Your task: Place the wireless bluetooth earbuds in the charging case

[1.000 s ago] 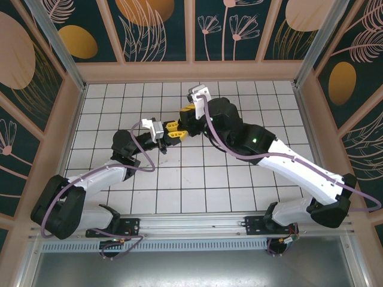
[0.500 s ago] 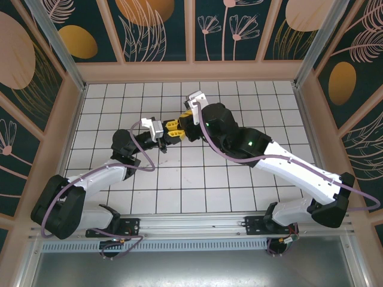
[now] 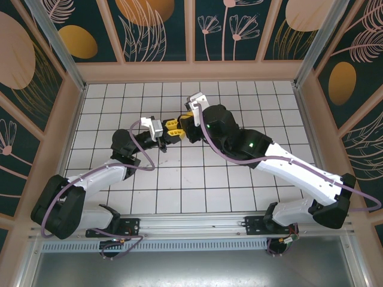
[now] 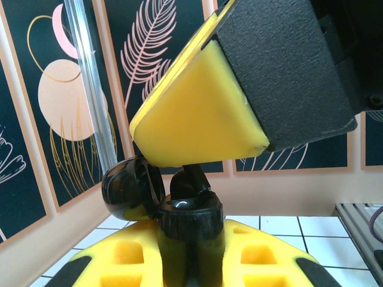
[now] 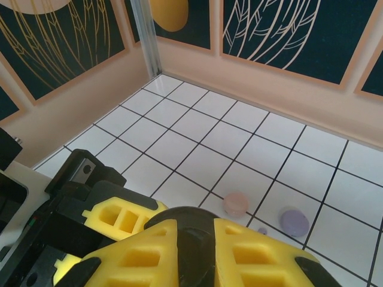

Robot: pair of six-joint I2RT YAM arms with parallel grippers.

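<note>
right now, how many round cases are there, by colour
pink case: 1
lilac case: 1
black case, lid open: 1
total: 3

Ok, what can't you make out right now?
Top external: what the left gripper and right gripper hold, hidden where they meet.
Left wrist: inside the black case, behind its rim and the right gripper's finger.
Right wrist: the speck beside the lilac case, too small to name.
</note>
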